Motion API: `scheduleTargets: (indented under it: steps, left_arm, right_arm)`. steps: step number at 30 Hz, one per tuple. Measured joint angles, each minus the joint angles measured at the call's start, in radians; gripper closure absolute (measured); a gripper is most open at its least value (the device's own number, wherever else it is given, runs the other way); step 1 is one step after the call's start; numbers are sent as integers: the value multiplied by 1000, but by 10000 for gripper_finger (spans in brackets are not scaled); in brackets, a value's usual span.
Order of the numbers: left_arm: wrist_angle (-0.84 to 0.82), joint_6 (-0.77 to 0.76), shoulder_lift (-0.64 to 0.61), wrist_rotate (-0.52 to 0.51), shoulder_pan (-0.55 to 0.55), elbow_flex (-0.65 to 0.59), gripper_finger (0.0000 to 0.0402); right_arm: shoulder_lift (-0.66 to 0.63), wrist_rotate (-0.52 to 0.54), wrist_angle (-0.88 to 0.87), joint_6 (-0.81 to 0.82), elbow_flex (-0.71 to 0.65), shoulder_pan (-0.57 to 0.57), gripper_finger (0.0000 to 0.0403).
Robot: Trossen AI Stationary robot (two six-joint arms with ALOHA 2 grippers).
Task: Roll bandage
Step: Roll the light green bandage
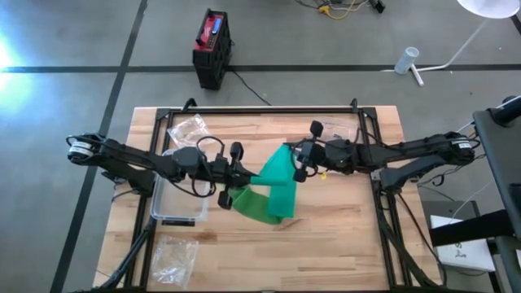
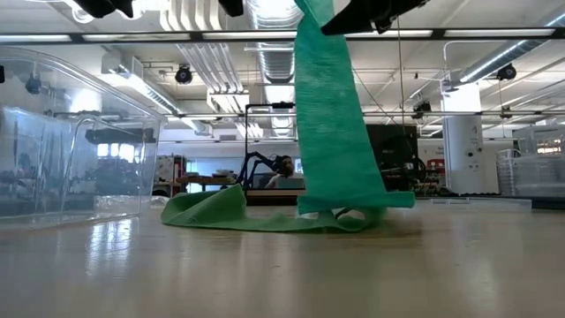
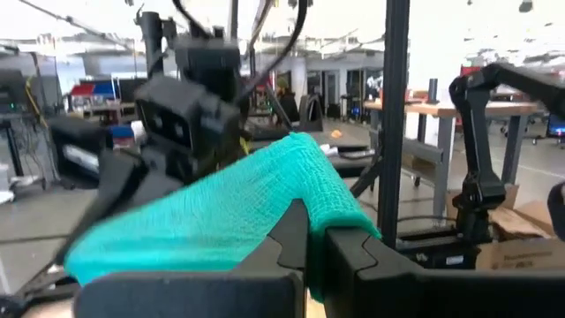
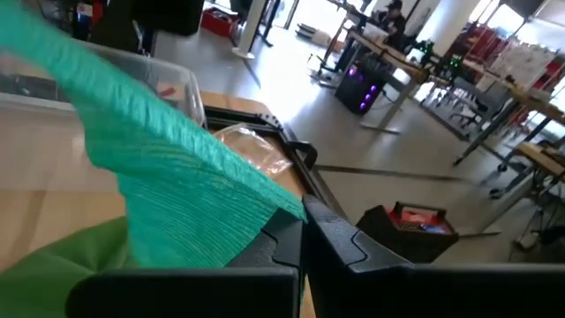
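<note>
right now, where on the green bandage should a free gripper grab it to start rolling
Probably the loose end lying flat on the table, from above: the green bandage is pinched between the left gripper and right gripper, leaving only that tail free.

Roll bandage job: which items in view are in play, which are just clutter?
In play:
- green bandage, partly lifted off the table
- left gripper, shut on it
- right gripper, shut on it

Clutter:
- clear plastic bin
- two plastic bags
- black-and-red case on the floor
</note>
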Motion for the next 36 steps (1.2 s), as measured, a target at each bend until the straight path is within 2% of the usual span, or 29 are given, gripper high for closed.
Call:
scheduleTargets:
  steps: [4, 11, 14, 18, 25, 30, 36]
  left_arm:
    - [30, 0, 0, -2, 0, -1, 401]
    - [92, 2, -2, -67, 14, -1, 401]
    - [93, -13, -3, -71, 23, -1, 401]
    - [82, -19, -3, -78, 25, -1, 401]
    - [72, -18, -4, -87, 27, -1, 401]
    - [54, -18, -4, -88, 29, -1, 401]
    - [54, -27, -7, -92, 33, -1, 401]
  right_arm:
    - [0, -6, 8, 36, -28, 1, 403]
    - [-1, -85, -1, 54, -34, 39, 395]
    - [-9, -88, -5, 41, -24, 61, 364]
    - [-23, -90, -12, 14, 4, 85, 301]
    - [-59, -89, -5, -105, 33, 120, 207]
    - [-65, -95, 2, -138, 54, 148, 173]
    - [-64, -100, -11, -132, 71, 174, 153]
